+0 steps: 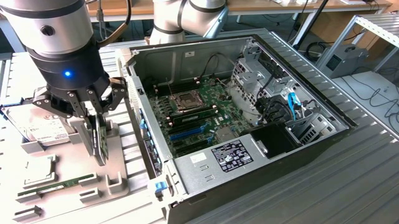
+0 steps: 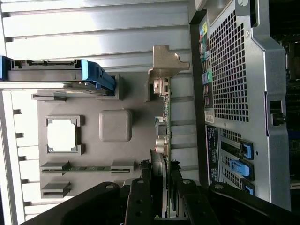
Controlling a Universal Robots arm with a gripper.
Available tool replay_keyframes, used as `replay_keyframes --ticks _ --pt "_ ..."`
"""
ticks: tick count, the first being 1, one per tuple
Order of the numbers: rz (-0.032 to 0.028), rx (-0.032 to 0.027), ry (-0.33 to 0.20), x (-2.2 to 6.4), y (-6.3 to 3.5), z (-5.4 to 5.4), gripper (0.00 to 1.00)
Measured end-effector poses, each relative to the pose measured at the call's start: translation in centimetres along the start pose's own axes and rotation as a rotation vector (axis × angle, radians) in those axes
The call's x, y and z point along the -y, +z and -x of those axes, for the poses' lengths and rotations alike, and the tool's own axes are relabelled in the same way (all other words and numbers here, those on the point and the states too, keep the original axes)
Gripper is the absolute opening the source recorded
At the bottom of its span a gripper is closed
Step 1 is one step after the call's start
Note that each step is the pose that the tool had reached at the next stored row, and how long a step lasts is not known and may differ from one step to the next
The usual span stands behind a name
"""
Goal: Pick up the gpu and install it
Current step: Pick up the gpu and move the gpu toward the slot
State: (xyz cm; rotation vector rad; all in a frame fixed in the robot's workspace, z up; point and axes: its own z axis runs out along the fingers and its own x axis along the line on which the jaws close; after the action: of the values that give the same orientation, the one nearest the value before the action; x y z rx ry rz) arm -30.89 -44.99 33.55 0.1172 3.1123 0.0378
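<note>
The gpu [image 1: 100,144] is a dark card standing on edge, with my gripper [image 1: 95,120] shut on its top edge. It hangs over the grey parts holder [image 1: 118,179], at the exterior view's left of the open computer case [image 1: 324,133]. From the wrist, the gpu [image 2: 165,117] appears edge-on with its silver bracket [image 2: 166,61] at the far end. The gripper [image 2: 161,192] has a black finger [image 2: 140,199] on each side of the card. The motherboard [image 1: 193,109] with blue slots [image 1: 187,133] lies exposed inside the case.
On the holder [image 2: 115,154] rest a hard drive [image 1: 44,128] [image 2: 47,75], a square processor [image 1: 37,170] [image 2: 62,135] and a green memory stick [image 1: 56,185] [image 2: 89,167]. The case's perforated rear wall [image 2: 234,70] stands close beside the card. Cables [image 1: 386,102] trail at the exterior view's right.
</note>
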Motion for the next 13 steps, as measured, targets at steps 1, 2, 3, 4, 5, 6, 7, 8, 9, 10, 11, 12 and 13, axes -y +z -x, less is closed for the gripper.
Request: replay_keyframes --ticks 1,2,3,4,5,6,7,8,9,10,11,12,13 --pt "0.0000 0.0000 0.000 0.00 -0.03 0.00 0.26" --pt "0.0000 0.0000 0.000 0.00 -0.06 0.00 0.26" --pt "0.0000 0.0000 0.000 0.00 -0.09 0.00 0.26" --pt "0.0000 0.0000 0.000 0.00 -0.13 0.00 0.26" --pt "0.0000 0.0000 0.000 -0.01 -0.16 0.01 0.26" --pt "0.0000 0.0000 0.000 -0.01 -0.18 0.01 0.26" --pt "0.0000 0.0000 0.000 0.00 -0.21 0.01 0.26" --pt "0.0000 0.0000 0.000 -0.01 -0.23 0.01 0.26" --pt "0.0000 0.0000 0.000 -0.01 -0.26 0.01 0.26" --pt "0.0000 0.0000 0.000 -0.01 -0.28 0.01 0.26" --pt "0.0000 0.0000 0.000 -0.01 -0.31 0.01 0.26" --pt "-0.0001 -0.0001 0.000 -0.01 -0.35 0.01 0.26" --pt "0.0000 0.0000 0.000 -0.01 -0.38 0.01 0.26"
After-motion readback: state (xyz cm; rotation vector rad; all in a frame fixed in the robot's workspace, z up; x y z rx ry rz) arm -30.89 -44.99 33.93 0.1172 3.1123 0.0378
